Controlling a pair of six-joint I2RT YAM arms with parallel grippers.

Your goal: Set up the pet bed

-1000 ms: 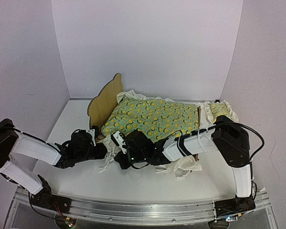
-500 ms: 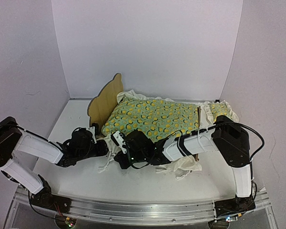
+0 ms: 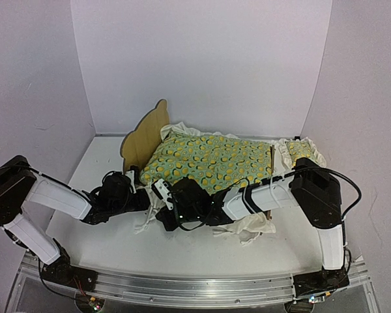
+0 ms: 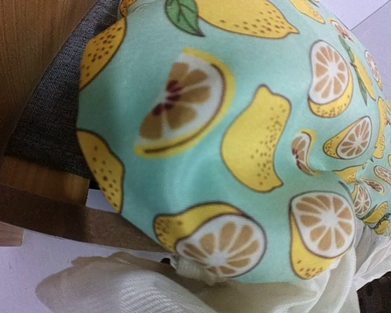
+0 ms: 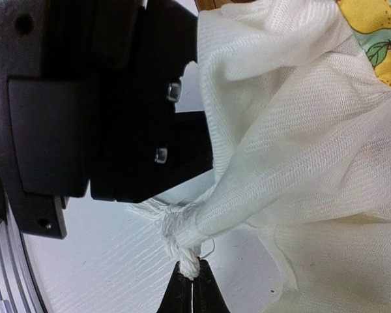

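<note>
While both arms reach low over the white desk, the pet bed stands toward the back, headboard at left. Lemon-print blanket covers it. Small pillow just beside the foot end. The right claw pinches the blanket's white ruffle corner. The left claw sits at the near headboard corner; whether open or closed, cannot tell.

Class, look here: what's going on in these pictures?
Two robot arms are working at the near headboard corner of a wooden pet bed. A lemon-print blanket covers it. The right end effector is shut on the blanket's white ruffle; the left end effector sits close beside that corner, its grip unclear. A matching pillow lies by the foot end.
</note>
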